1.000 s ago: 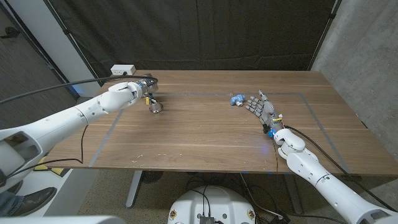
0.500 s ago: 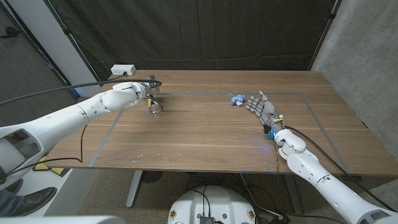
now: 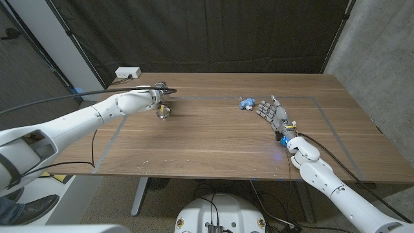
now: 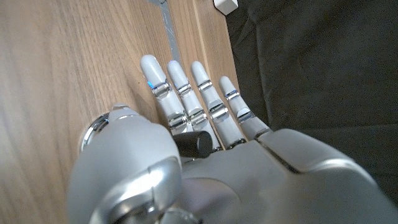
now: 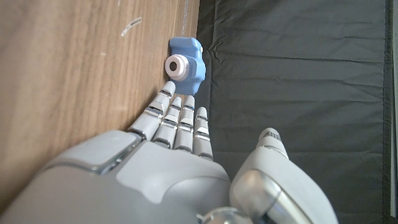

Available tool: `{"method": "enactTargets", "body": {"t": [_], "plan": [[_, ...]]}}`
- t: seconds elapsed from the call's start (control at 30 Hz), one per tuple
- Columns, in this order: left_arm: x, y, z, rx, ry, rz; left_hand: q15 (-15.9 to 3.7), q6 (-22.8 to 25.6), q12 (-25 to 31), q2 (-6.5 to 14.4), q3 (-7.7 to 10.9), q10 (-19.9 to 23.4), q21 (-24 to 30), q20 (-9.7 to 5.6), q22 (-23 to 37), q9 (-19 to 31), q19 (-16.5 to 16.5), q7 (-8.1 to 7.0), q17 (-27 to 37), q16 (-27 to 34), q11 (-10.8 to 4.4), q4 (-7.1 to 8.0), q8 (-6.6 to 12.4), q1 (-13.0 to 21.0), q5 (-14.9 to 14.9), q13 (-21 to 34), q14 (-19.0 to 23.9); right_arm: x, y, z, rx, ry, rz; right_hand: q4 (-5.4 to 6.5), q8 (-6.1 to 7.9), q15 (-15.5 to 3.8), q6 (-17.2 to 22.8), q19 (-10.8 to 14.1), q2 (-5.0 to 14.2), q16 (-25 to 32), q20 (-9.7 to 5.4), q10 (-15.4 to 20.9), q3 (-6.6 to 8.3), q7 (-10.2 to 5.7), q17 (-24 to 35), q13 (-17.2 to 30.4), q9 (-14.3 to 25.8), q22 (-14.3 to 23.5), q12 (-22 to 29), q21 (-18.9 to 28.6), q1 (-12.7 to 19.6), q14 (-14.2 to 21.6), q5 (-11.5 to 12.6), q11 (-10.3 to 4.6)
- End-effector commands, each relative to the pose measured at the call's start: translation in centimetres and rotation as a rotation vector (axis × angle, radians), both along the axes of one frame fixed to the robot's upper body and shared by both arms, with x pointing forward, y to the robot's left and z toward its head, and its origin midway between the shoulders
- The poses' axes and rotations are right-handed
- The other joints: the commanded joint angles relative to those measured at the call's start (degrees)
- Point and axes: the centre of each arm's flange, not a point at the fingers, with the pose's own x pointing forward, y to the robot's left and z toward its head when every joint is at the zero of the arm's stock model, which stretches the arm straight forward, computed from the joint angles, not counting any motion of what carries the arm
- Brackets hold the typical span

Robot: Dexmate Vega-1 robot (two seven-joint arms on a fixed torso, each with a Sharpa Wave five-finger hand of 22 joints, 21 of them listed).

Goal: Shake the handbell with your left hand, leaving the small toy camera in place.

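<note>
handbell (image 3: pixel 162 111) left on table (image 3: pixel 213 145), toy camera (image 3: pixel 246 103) right

Even, moderately bright overhead light falls on the desk (image 3: pixel 213 139) with soft, short shadows and a faint sheen on the wood, the black backdrop stays dim, and both wrist views show their near robot hand blurred, large and close.
</note>
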Motion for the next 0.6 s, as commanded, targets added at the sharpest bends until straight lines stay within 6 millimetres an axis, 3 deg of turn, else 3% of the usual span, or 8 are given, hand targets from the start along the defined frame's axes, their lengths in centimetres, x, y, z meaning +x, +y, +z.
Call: {"method": "enactTargets", "body": {"t": [0.03, 0.2, 0.27, 0.3, 0.33, 0.47, 0.6], "plan": [[0.8, -1.5, -1.1, 0.041, 0.042, 0.031, -2.38, -2.6, -2.0, 0.3, -0.92, -2.0, -0.4, 0.02, -0.6, 0.1, -0.8, -0.75, -1.1, -1.4, -0.4, 0.12, -1.75, 0.8, 0.5, -1.4, -1.6, -0.6, -0.8, -0.6, 0.013, -0.004, -0.005, -0.06, -0.17, -0.15, 0.1, 0.6, -0.24, 0.0, -0.03, 0.3, -0.07, -0.25, 0.3, 0.0, 0.3, 0.2, 0.0, -0.1, 0.0, 0.5, -0.2, -0.49], [1.2, -1.9, -1.8, 0.042, 0.049, 0.02, -3.36, -1.3, -1.9, 1.0, -1.02, 0.5, 0.7, -0.75, -1.0, 0.1, 1.9, -0.51, -1.6, 0.0, -0.19, -0.06, -2.06, 1.8, 0.7, -2.4, 2.4, -0.7, -0.7, -0.8, 0.015, -0.003, -0.001, -0.06, -0.16, -0.15, 0.2, 0.6, -0.29, 0.0, -0.02, 0.3, -0.12, -0.32, 0.3, 0.1, 0.3, 0.2, 0.0, -0.1, 0.0, 0.5, -0.2, -0.65], [1.4, -2.0, -2.2, 0.033, 0.055, 0.011, -4.02, 3.7, -0.5, 2.2, -1.02, 4.5, 2.8, -1.61, -1.3, 1.2, 5.4, -0.67, -1.4, 2.6, 0.06, -0.35, -0.21, 3.8, 0.6, -1.5, 9.1, -0.7, -0.7, -0.8, 0.015, -0.004, -0.001, -0.05, -0.17, -0.14, 0.1, 0.7, -0.31, 0.0, -0.02, 0.3, -0.13, -0.34, 0.3, 0.1, 0.3, 0.2, -0.1, -0.1, 0.0, 0.6, -0.2, -0.72], [1.5, -2.0, -2.3, 0.027, 0.058, 0.004, -4.19, 4.4, 0.3, 2.3, -1.14, 6.5, 3.5, -1.95, -1.3, 1.6, 6.6, -0.7, -1.3, 3.2, 0.16, -0.4, 0.31, 4.2, 0.5, -1.0, 10.3, -0.8, -0.7, -0.8, 0.016, -0.006, -0.001, -0.05, -0.16, -0.15, 0.2, 0.7, -0.31, 0.0, -0.01, 0.3, -0.14, -0.34, 0.3, 0.1, 0.4, 0.2, -0.1, -0.1, 0.0, 0.6, -0.2, -0.68], [1.6, -2.0, -2.5, 0.023, 0.061, -0.004, -4.57, 5.9, 1.1, 2.6, -1.2, 8.5, 4.5, -2.18, -1.1, 2.2, 7.9, -1.09, -1.0, 4.4, 0.22, -0.5, 1.35, 4.9, 0.2, -0.5, 13.0, -0.8, -0.7, -0.8, 0.016, -0.008, -0.001, -0.05, -0.14, -0.17, 0.2, 0.7, -0.32, 0.0, -0.02, 0.3, -0.14, -0.35, 0.3, 0.1, 0.4, 0.2, -0.1, -0.1, 0.0, 0.6, -0.2, -0.65], [1.7, -2.1, -2.9, -0.009, 0.066, -0.035, -5.35, 11.2, 5.9, 2.8, -1.67, 16.8, 10.9, -4.36, 2.0, 2.9, 13.9, -0.11, 1.6, 10.2, 1.69, -0.84, 5.4, 7.7, -1.2, 3.5, 23.8, -0.7, -0.7, -0.8, 0.015, -0.012, -0.001, -0.05, -0.16, -0.18, 0.1, 0.7, -0.36, 0.0, -0.04, 0.3, -0.17, -0.4, 0.3, 0.1, 0.4, 0.2, -0.1, -0.1, 0.0, 0.5, -0.2, -0.62], [1.9, -2.2, -3.0, -0.036, 0.063, -0.052, -4.85, 12.8, 12.6, 3.3, -1.67, 22.5, 19.5, -6.23, 7.7, 5.2, 18.1, 0.66, 7.1, 16.5, 2.74, -1.67, 14.9, 11.4, -3.5, 8.9, 30.2, -0.6, -0.6, -0.9, 0.013, -0.008, 0.005, -0.04, -0.15, -0.22, 0.1, 0.7, -0.39, 0.0, -0.04, 0.3, -0.2, -0.48, 0.3, 0.1, 0.4, 0.2, -0.1, -0.1, -0.1, 0.6, -0.2, -0.57]]}}
